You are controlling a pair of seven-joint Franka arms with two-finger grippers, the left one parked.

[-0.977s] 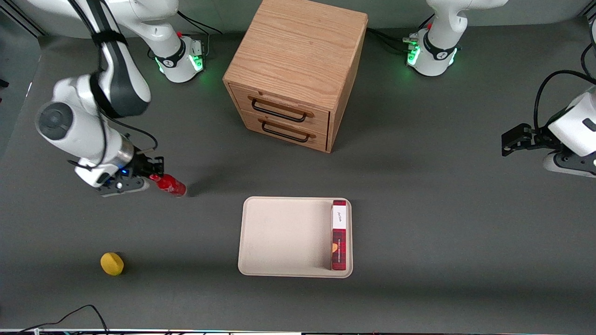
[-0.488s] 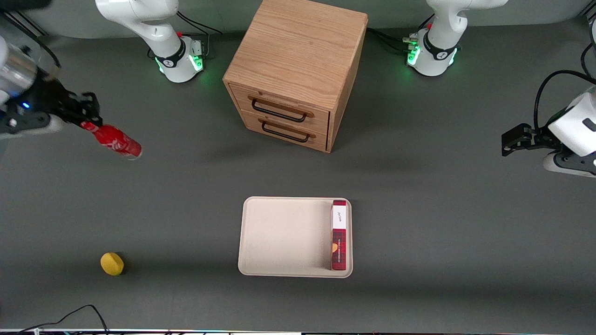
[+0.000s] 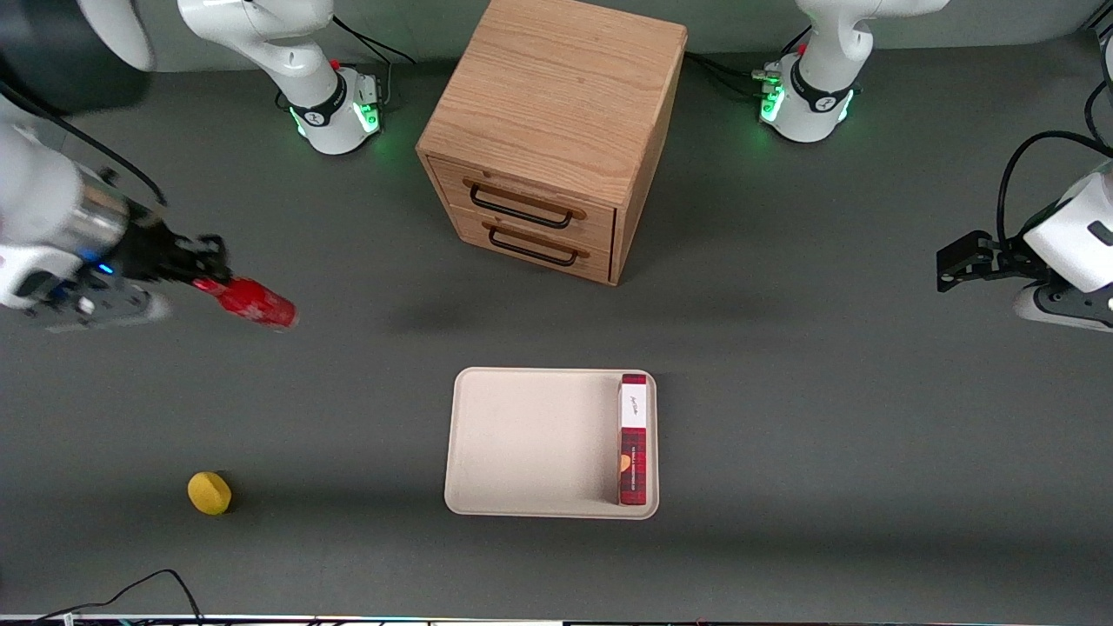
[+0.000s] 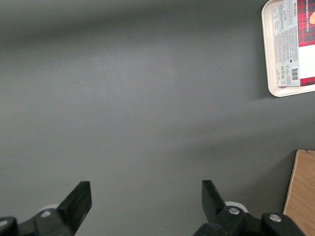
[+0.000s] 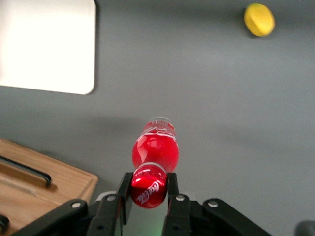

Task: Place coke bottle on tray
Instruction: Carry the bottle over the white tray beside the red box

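Observation:
The coke bottle (image 3: 252, 302) is a small glossy red bottle held in the air near the working arm's end of the table, its base pointing toward the tray. My gripper (image 3: 202, 271) is shut on its red cap (image 5: 149, 185), and the bottle's body (image 5: 155, 146) sticks out past the fingers. The cream tray (image 3: 530, 439) lies flat on the table, nearer the front camera than the cabinet, well away from the bottle. One corner of the tray (image 5: 47, 46) shows in the right wrist view.
A long red plaid box (image 3: 634, 439) lies along one side of the tray. The wooden two-drawer cabinet (image 3: 552, 130) stands farther from the camera. A yellow round object (image 3: 209, 493) sits on the table near the front edge; it also shows as the yellow object (image 5: 259, 19).
The gripper lifted the bottle off the table and swung it far out toward the working arm's end; over the last half second it has come back toward the tray and nearer the camera.

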